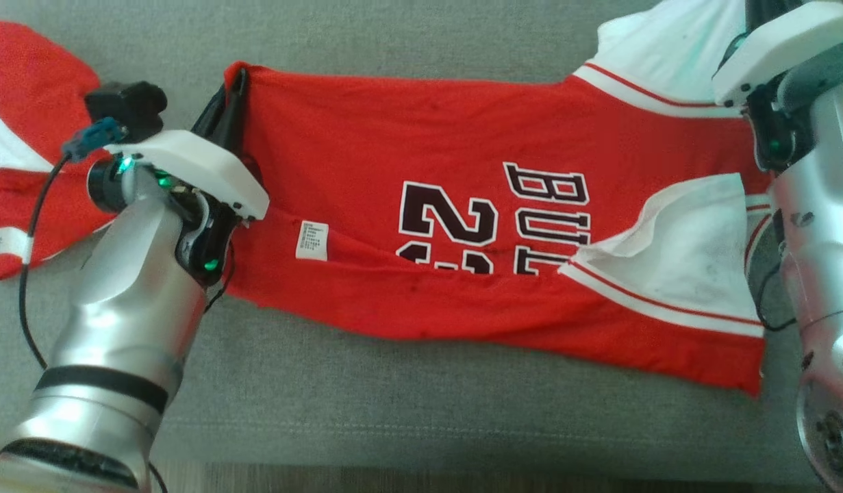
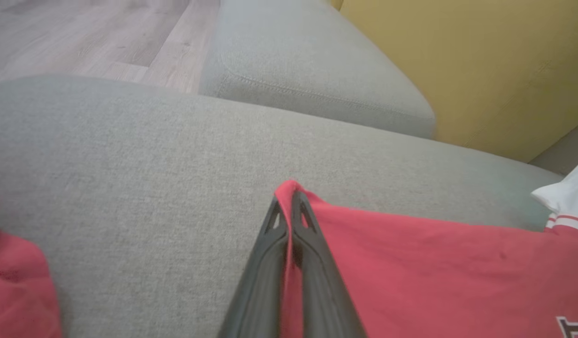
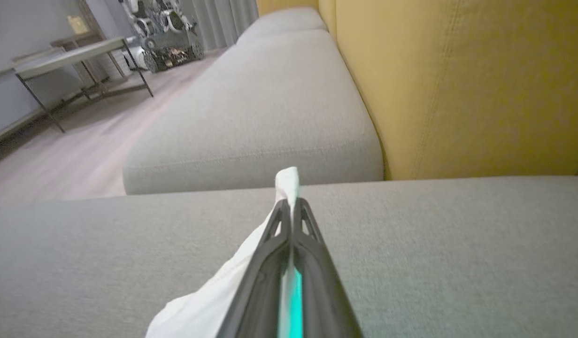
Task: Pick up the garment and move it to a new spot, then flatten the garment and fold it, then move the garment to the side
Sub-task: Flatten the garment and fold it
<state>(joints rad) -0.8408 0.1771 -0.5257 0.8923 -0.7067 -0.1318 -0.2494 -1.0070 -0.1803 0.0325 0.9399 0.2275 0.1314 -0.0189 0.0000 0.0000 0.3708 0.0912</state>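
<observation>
left pincer [image 2: 289, 199], right pincer [image 3: 292, 203], both gripping one jersey [image 1: 407, 130], one red cloth [image 1: 31, 103] beside

You have bare grey cushion [image 1: 407, 411] along the whole near side of the jersey [image 1: 421, 123], and a narrower bare strip along its far side. On the robot's left, a second red garment [image 1: 24, 103] lies near the jersey's end and takes up that space. The yellow backrest [image 3: 458, 84] walls off the rear only on the right. The neighbouring cushion [image 3: 251, 117] lies bare.
</observation>
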